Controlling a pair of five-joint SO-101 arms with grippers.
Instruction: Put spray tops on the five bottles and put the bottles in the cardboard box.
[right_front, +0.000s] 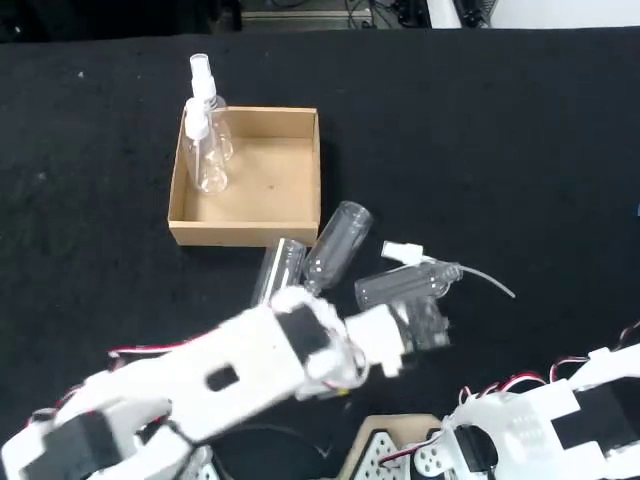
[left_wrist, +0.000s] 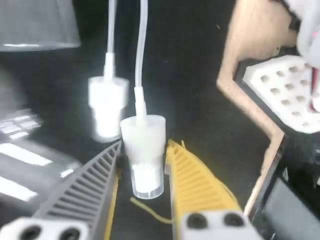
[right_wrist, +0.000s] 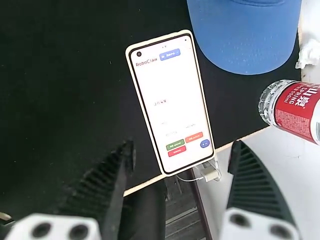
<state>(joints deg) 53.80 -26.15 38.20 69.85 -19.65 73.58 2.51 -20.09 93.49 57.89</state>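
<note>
The cardboard box (right_front: 268, 190) holds two clear bottles (right_front: 208, 140) with white spray tops, standing in its far left corner. Three capless clear bottles lie on the black table just in front of the box: one (right_front: 279, 270), one (right_front: 338, 240) and one (right_front: 398, 287). My left gripper (right_front: 428, 328) (left_wrist: 143, 148) is beside the rightmost bottle, shut on a white spray top (left_wrist: 145, 132) whose thin tube points away. A second spray top (left_wrist: 106, 105) lies close beside it. My right gripper (right_wrist: 182, 150) stands open with nothing between its fingers, off at the table's edge.
A phone (right_wrist: 170, 100), a blue cap (right_wrist: 245, 30) and a red-labelled water bottle (right_wrist: 292, 107) lie under the right gripper. The right arm (right_front: 545, 425) rests at the near right. A wooden base with a white block (left_wrist: 280, 85) is near the left gripper.
</note>
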